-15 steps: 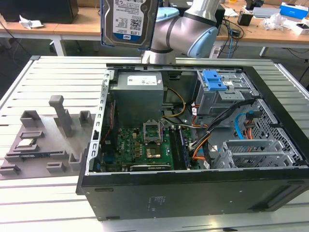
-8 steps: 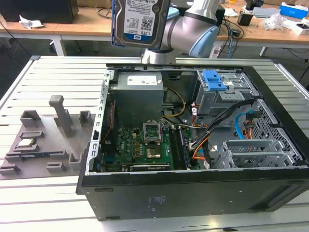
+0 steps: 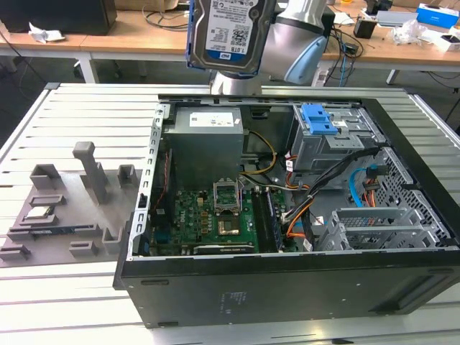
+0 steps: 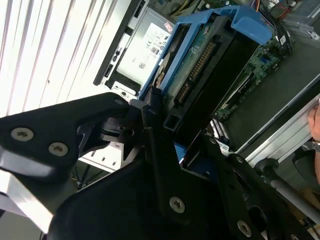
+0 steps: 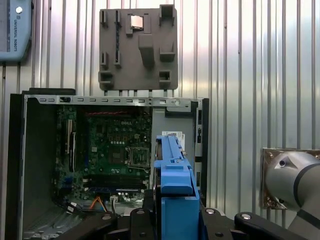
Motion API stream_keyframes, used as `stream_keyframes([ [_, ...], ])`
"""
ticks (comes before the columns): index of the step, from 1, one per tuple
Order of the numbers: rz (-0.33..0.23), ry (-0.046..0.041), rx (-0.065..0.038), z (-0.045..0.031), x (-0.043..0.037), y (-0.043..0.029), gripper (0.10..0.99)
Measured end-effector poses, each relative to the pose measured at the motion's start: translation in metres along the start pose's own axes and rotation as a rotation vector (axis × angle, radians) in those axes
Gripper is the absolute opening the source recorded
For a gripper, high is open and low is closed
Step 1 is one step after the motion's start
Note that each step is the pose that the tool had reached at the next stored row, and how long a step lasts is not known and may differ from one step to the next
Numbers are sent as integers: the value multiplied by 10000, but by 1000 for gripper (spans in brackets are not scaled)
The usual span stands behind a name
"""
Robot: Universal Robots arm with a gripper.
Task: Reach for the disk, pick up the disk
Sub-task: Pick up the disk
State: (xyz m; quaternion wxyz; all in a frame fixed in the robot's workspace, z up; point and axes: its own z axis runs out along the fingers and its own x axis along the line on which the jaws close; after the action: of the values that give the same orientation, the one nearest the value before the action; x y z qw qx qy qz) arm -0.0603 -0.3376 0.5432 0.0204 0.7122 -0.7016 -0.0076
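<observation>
The claw [image 5: 175,216] is clamping the disk [image 3: 231,29] by its blue bracket, jaws closed against either side, and holding it high above the open computer case [image 3: 287,287] on the slatted bench [image 3: 72,108]. The disk is hanging on edge, its long axis running straight out from the claw toward the case below.

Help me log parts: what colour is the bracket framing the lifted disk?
Blue. The bracket around the disk shows best in the first wrist view.
</observation>
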Motion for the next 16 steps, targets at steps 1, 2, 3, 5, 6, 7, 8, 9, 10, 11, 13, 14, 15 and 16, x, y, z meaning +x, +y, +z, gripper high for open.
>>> stream_keyframes([
  [1, 0, 0, 1, -2, 1, -46, 365],
  [2, -1, 1, 0, -3, 1, -93, 365],
  [3, 0, 1, 0, -4, 2, -115, 365],
  [5, -1, 2, 1, -7, 3, -175, 365],
  [6, -1, 2, 0, -8, 3, -201, 365],
  [7, 0, 3, 0, -9, 4, -229, 365],
  [8, 1, 4, 1, -10, 4, -256, 365],
  [9, -2, 4, 0, -12, 5, -302, 365],
  [10, 0, 5, 1, -13, 5, -334, 365],
  [11, 2, 6, 0, -14, 6, -359, 365],
  [13, 0, 6, 1, -17, 7, -435, 365],
  [14, 0, 7, 0, -19, 8, -485, 365],
  [15, -1, 9, 0, -21, 8, -523, 365],
  [16, 0, 9, 1, -21, 8, -546, 365],
])
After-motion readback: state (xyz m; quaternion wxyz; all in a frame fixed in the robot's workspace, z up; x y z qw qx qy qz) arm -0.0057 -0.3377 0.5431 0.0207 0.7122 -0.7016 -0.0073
